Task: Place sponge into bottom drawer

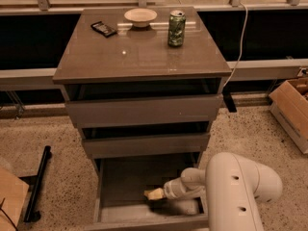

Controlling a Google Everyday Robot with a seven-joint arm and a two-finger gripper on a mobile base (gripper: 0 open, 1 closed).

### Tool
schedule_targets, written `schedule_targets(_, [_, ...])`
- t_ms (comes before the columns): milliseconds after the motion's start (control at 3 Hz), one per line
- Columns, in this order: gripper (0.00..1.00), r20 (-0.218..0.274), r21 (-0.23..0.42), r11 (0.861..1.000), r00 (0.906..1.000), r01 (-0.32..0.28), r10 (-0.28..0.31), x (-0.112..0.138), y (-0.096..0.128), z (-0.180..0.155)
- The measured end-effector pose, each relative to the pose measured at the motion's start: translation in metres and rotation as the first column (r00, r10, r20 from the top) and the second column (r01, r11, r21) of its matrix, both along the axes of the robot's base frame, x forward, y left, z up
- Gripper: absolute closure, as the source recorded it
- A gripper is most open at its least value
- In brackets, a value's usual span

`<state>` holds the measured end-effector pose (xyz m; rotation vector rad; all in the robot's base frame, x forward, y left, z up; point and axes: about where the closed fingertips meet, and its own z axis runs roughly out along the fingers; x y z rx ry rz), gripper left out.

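Note:
The bottom drawer [126, 178] is pulled out, its flat grey base showing below the two drawers above. My gripper [160, 193] reaches into it from the right, low over the base near the drawer's front right. A small pale yellow piece, the sponge [153, 194], sticks out at the gripper's tip and is being released there just above the base. My white arm [238, 189] fills the lower right and hides the drawer's right corner.
On the cabinet top [139, 52] stand a green can [176, 28], a pale bowl [140, 17] and a dark flat object [104, 29]. A cardboard box [291, 107] sits on the floor at right. A black bar [37, 183] lies at left.

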<state>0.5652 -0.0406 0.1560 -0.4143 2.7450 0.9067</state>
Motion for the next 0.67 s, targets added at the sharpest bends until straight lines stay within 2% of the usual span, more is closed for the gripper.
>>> schedule_targets(333, [0.00,-0.002,0.001,1.000,1.0000,-0.001,0.001,-0.0009,0.0011,-0.0007])
schedule_targets(667, [0.00,-0.002,0.001,1.000,1.0000,-0.001,0.001,-0.0009,0.0011,-0.0007])
